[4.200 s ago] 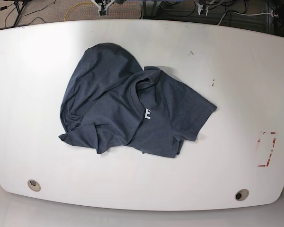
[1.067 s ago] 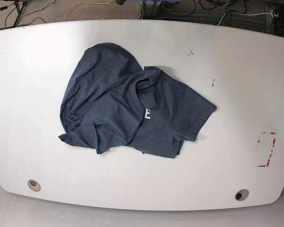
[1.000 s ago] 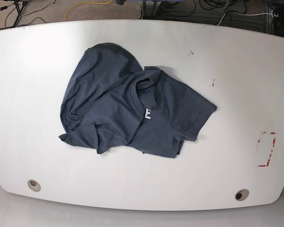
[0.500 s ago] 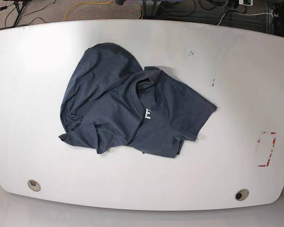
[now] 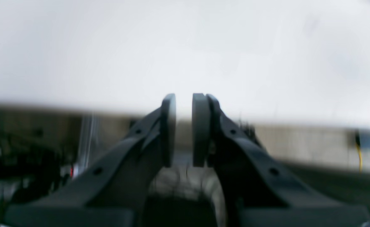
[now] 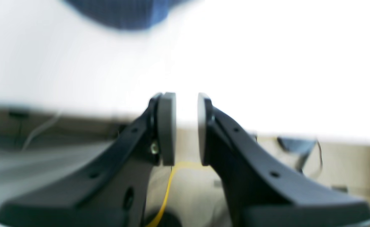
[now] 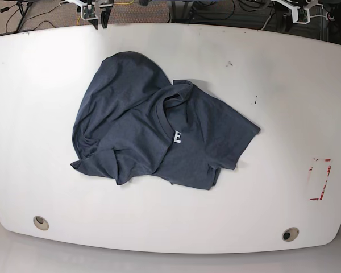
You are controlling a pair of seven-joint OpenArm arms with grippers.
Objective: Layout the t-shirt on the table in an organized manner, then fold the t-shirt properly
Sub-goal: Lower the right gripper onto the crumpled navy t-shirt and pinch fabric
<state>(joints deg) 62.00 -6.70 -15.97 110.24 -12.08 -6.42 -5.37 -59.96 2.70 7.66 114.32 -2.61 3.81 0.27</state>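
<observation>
The dark navy t-shirt [image 7: 142, 125] lies crumpled in the middle of the white table [image 7: 40, 114], with a white letter [image 7: 177, 136] showing near the collar. In the right wrist view a blurred blue part of the t-shirt [image 6: 125, 12] shows at the top. My right gripper [image 7: 98, 17] [image 6: 186, 96] hangs over the far left edge of the table, away from the shirt. My left gripper [image 7: 298, 12] [image 5: 184, 97] hangs over the far right edge. Both hold nothing, and their pads stand only a narrow gap apart.
Two round grommet holes [image 7: 41, 222] [image 7: 290, 234] sit near the front edge. A red-and-white marking [image 7: 320, 179] is at the right. Dark specks [image 7: 254, 100] lie right of the shirt. Cables and a yellow cord [image 6: 169, 186] lie on the floor behind the table.
Both grippers have come into the base view at the far edge of the table, one at each side. The t-shirt has not moved.
</observation>
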